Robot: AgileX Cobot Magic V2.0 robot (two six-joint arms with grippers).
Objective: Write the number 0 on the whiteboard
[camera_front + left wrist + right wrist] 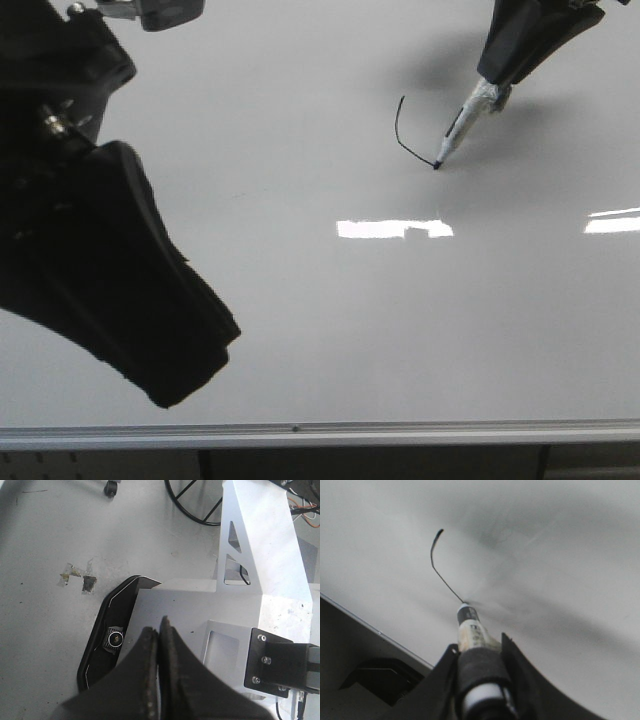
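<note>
The whiteboard (pixel 300 130) fills the front view, with its silver rail (pixel 300 432) along the near edge. A thin black curved stroke (pixel 400 132), an open arc and not a closed loop, runs down to the marker's tip. My right gripper (pixel 497 82) is shut on a taped marker (pixel 465 120) whose tip touches the board. The right wrist view shows the same stroke (pixel 434 562), the marker (pixel 470 630), the gripper (pixel 480 655) and the board (pixel 560 555). My left gripper (pixel 190 385) hangs shut and empty over the board's near left; it is also shut in its own view (pixel 159 630).
Bright light reflections (pixel 395 228) lie on the board below the stroke. The left wrist view shows the grey floor (pixel 40 555) with tape scraps (pixel 80 580), a white metal frame (pixel 260 555), a black bracket (pixel 107 640) and a caster wheel (pixel 111 487).
</note>
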